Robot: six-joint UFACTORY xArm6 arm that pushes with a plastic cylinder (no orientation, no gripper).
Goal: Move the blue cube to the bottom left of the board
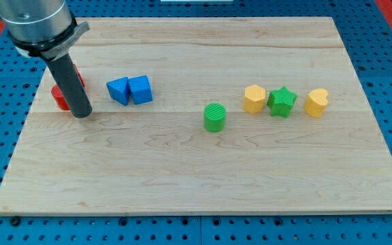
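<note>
The blue cube [141, 89] sits on the wooden board [203, 170] in the upper left part, touching a second blue block [118, 90] of a wedge-like shape on its left. My tip [82, 114] rests on the board to the left of both blue blocks, a short gap from the wedge-like one. The dark rod rises from it up and to the left. Red blocks [61, 96] lie just behind the rod and are partly hidden by it.
A green cylinder [214, 117] stands near the board's middle. To the right lie a yellow block [254, 99], a green star [282, 102] and a yellow heart-like block [316, 103] in a row. Blue pegboard surrounds the board.
</note>
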